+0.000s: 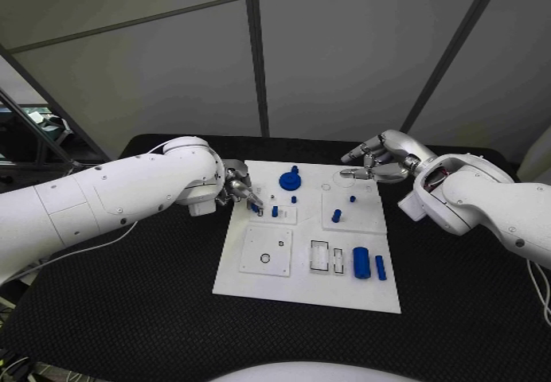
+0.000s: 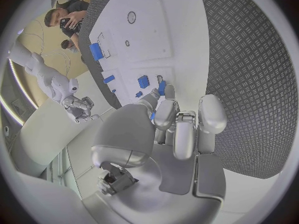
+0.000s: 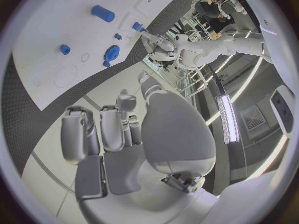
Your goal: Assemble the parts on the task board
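Left hand (image 1: 239, 191) pinches small blue peg (image 1: 254, 206), upright, board (image 1: 275, 286) slot at 4 o'clock; right hand (image 1: 377, 159) empty, fingers curled.

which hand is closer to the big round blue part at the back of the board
Left. The left hand is at the task board's left edge, just beside the round blue part. The right hand hovers past the board's back right corner, farther off.
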